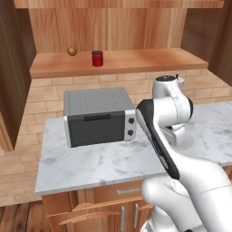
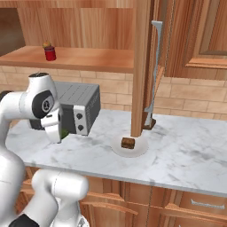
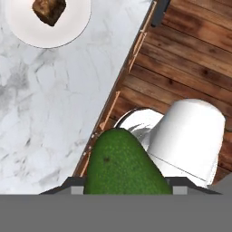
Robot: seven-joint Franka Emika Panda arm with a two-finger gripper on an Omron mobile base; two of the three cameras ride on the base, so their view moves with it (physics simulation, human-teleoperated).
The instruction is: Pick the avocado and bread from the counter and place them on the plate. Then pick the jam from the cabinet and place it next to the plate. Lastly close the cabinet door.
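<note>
Avocado point(image 3: 122, 163) sits closest to the hand camera, dark green and egg-shaped, clamped between the two dark tips of the gripper point(image 3: 123, 183); the jaws are closed on it. From the right base camera a sliver of the same green fruit point(image 2: 64, 133) shows under the gripper point(image 2: 56, 133), which hangs above the counter point(image 2: 186, 150) just in front of the toaster oven point(image 2: 79, 108).

Taking the plate point(image 2: 139, 150) as reference: it is round and white, resting on the marble counter at the foot of the open cabinet door point(image 2: 142, 66). Bread point(image 2: 128, 142), a brown chunk, lies on the plate, near its middle. In the hand view, plate point(image 3: 27, 29) and bread point(image 3: 49, 10) appear at the top left, well apart from the held avocado.

Toaster oven stands on the counter to the left of the plate, with the gripper in front of the oven. Jam point(image 2: 50, 53), a red jar, stands upright on the cabinet shelf point(image 2: 88, 57), high and well left of the plate, with a yellowish-brown round fruit point(image 1: 72, 51) near it.
</note>
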